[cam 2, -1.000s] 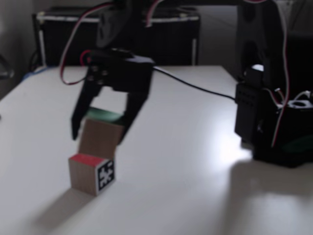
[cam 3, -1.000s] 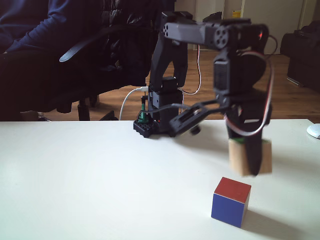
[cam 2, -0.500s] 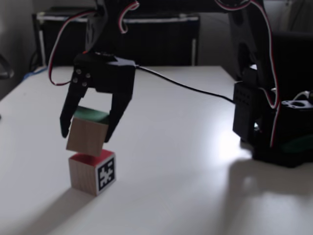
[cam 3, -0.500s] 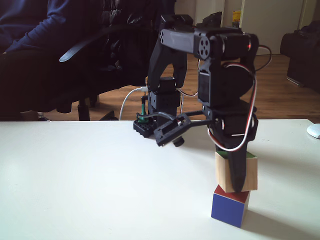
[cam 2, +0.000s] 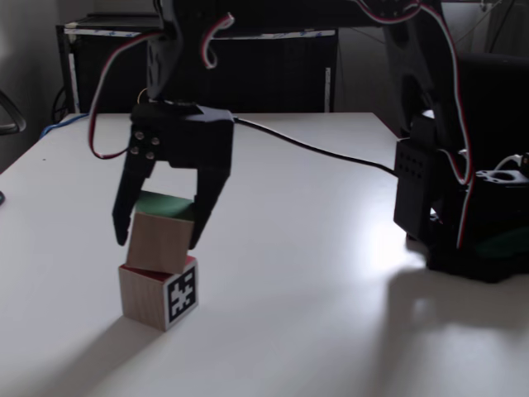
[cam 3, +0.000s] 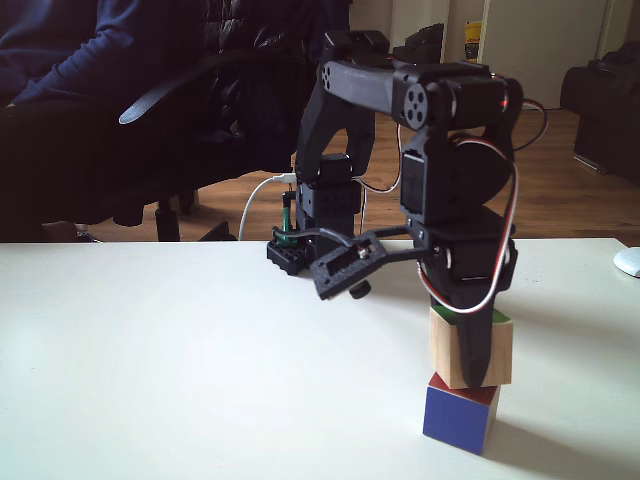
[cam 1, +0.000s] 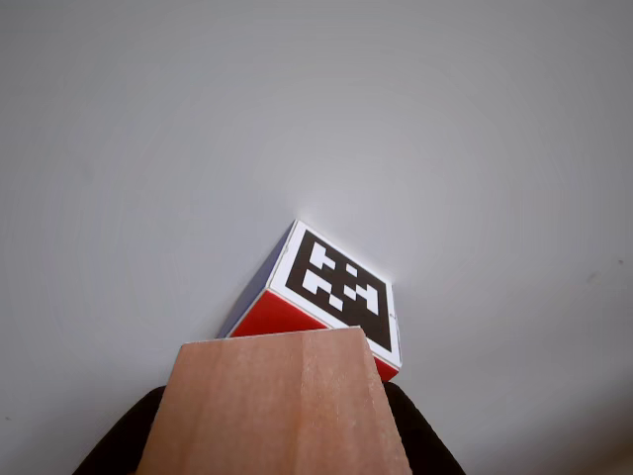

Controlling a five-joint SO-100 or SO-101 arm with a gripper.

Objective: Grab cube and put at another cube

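Cube [cam 2: 159, 241] had dropped since half a second earlier and now sat on another cube [cam 2: 157, 295], slightly tilted. End effector [cam 2: 159, 238] still pinched it above the tabletop [cam 2: 331, 248]; stacking looked nearly done, release pending.

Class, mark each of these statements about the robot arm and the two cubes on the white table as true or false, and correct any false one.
1. The gripper is shut on the wooden cube. True.
2. The wooden cube lies flat on the table, beside the marker cube. False: it sits on top of the marker cube, tilted in a fixed view.
3. The wooden cube has a green top face. True.
4. In the other fixed view, the marker cube shows a yellow side. False: the side facing that camera is blue.
5. A black cable runs across the table behind the arm. True.
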